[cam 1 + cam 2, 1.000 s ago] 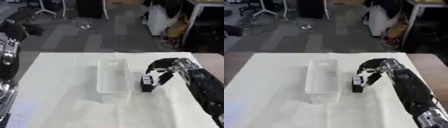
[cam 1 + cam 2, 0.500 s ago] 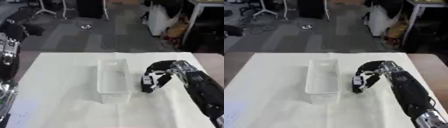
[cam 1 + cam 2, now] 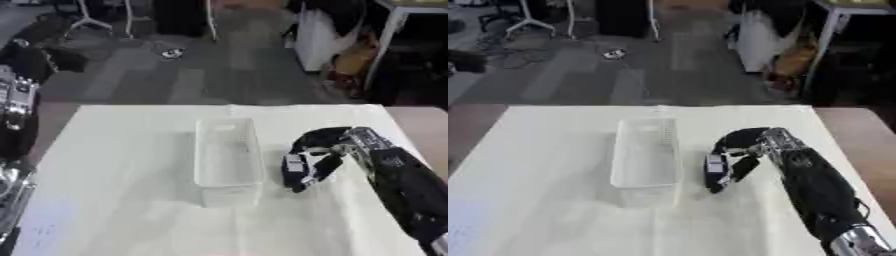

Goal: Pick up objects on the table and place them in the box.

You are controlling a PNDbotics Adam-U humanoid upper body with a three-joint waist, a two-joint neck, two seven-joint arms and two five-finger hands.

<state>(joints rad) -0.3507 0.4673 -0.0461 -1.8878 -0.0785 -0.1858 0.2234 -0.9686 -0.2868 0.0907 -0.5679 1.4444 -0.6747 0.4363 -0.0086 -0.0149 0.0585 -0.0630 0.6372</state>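
Box (image 3: pixel 227 152) of clear plastic sits in the middle of the worktop (image 3: pixel 122 165), which is covered in a white cloth, its long side running away from me and nothing visible inside it. Just to its right, my right hand (image 3: pixel 325 150) has its fingers (image 3: pixel 730 142) curled over a small dark object (image 3: pixel 295 172) with a white patch on it. The thumb and fingers are clamped on that object, which stands close beside the box's right wall, apart from it; I cannot tell whether its lower end touches the cloth. My right forearm runs back toward the lower right corner. My left arm (image 3: pixel 16 107) shows only along the left edge of the left eye view, black with silver parts, and its hand cannot be made out there.
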